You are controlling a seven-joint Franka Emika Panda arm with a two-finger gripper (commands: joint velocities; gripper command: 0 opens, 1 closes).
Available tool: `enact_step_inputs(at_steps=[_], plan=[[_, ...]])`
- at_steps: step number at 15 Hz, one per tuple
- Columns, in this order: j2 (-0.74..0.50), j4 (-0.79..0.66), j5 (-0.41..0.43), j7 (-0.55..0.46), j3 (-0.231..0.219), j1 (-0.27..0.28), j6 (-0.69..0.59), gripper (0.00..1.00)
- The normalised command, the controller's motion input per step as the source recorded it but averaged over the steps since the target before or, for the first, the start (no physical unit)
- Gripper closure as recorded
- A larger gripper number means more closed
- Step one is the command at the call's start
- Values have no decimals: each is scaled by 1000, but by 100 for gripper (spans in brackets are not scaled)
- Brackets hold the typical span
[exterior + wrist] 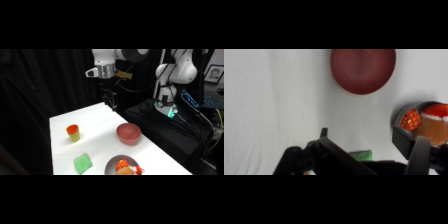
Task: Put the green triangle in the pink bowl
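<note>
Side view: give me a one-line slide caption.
White arm's gripper hangs over the white table's far edge, above a bright green wedge block, round reddish-pink bowl and orange-and-yellow cup.

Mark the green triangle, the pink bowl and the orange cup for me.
green triangle (82, 163), side view, middle of its top face.
pink bowl (128, 133), side view, inside of the bowl.
orange cup (73, 132), side view, its side wall.

Green triangle (83, 163) lying flat, pink bowl (129, 133) upright
</note>
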Motion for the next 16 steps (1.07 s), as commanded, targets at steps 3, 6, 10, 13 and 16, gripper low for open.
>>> enact_step_inputs(at_steps=[3,6,10,13,16], plan=[[85,145,19,26,15,-12,-37,0],[207,359,33,73,28,-1,-89,0],[335,523,12,127,47,25,-122,0],[460,632,-29,159,45,45,-138,0],[466,656,-41,133,25,48,-178,0]])
